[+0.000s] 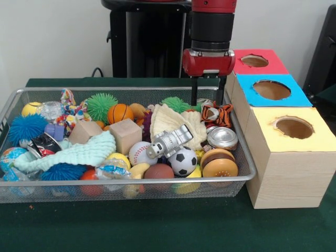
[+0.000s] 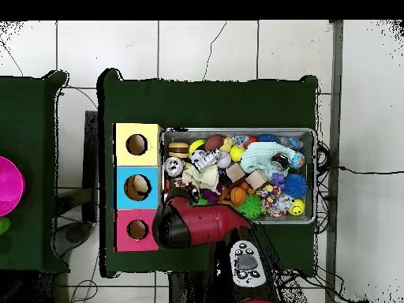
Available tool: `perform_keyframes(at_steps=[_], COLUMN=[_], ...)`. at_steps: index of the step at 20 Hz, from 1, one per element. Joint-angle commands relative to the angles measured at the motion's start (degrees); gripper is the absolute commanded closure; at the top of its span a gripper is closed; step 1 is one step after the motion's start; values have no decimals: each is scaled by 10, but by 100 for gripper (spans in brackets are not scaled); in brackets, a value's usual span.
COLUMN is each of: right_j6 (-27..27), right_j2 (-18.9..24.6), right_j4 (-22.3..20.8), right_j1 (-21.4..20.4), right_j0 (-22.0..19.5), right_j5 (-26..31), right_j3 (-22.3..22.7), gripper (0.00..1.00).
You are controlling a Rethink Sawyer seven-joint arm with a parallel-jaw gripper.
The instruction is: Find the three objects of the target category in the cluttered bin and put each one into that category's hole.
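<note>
A wire bin (image 1: 239, 152) holds a jumble of toys. Among them are a basketball (image 1: 119, 113), a baseball (image 1: 139, 152), a soccer ball (image 1: 183, 161), a brown football (image 1: 158, 171), a silver robot figure (image 1: 169, 142) and a tiger-striped toy (image 1: 218, 113). My gripper (image 1: 208, 102) hangs open over the bin's far right corner, just above the tiger-striped toy, with nothing between its fingers (image 1: 194, 93). Beside the bin stand three boxes with round holes: red (image 1: 254, 61), blue (image 1: 271, 90) and yellow (image 1: 294, 127). In the overhead view the red arm (image 2: 189, 225) hides the gripper.
Also in the bin are a wooden cube (image 1: 126, 134), a mint cloth (image 1: 79, 155), spiky green (image 1: 101, 105) and blue (image 1: 25, 127) balls, a toy burger (image 1: 219, 163) and a metal tin (image 1: 222, 137). Something pale shows inside the blue box's hole (image 2: 139, 187).
</note>
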Motion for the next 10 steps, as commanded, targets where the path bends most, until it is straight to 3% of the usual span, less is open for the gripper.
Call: perform_keyframes(at_steps=[1, 4, 10], right_j6=[39, 51, 95], right_j2=[39, 41, 53], right_j4=[-5, 7, 44], right_j1=[26, 39, 71], right_j0=[-3, -5, -24], right_j5=[26, 29, 40], right_j3=[-84, -86, -32], gripper=[0, 0, 0])
